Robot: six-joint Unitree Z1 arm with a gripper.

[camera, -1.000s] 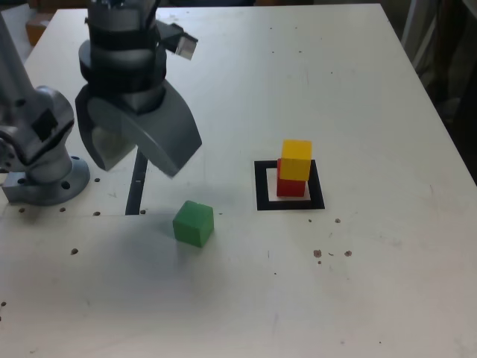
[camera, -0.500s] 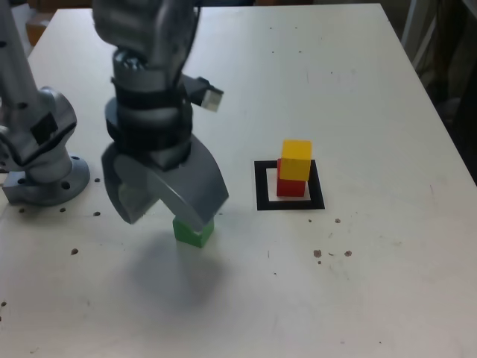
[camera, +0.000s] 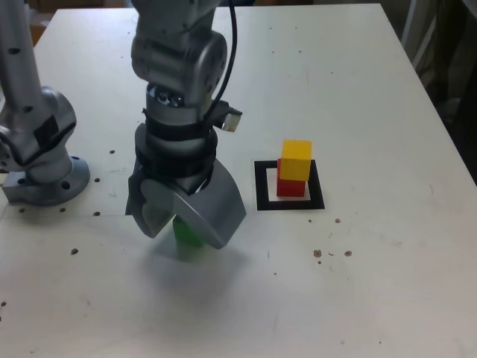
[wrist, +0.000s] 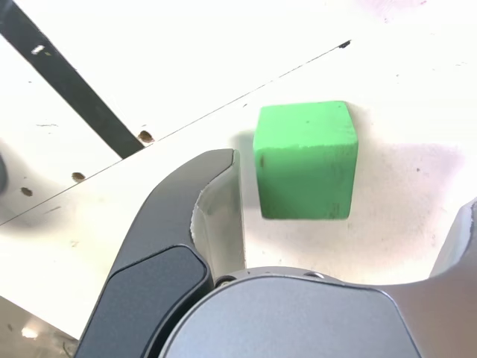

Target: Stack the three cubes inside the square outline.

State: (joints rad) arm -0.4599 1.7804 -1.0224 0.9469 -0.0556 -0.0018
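The green cube [camera: 188, 236] rests on the white table, mostly hidden behind my gripper [camera: 184, 228] in the exterior view. The gripper is open and lowered over the cube, one jaw on each side, with a gap showing at each. In the wrist view the green cube [wrist: 304, 160] lies between the dark finger [wrist: 195, 216] and the other finger at the frame's edge, and the gripper [wrist: 346, 190] touches nothing. To the exterior view's right, the yellow cube [camera: 297, 159] sits on the red cube [camera: 289, 186] inside the square outline [camera: 261, 186].
The arm's grey base [camera: 41, 175] is bolted at the exterior view's left. A thin black strip [wrist: 67, 82] and a table seam with screw holes run close to the green cube. Dark specks [camera: 332, 253] dot the table in front of the outline.
The gripper has swung from the back left toward the exterior view's right and come down around the green cube. Its jaws stayed open. The cubes have not moved.
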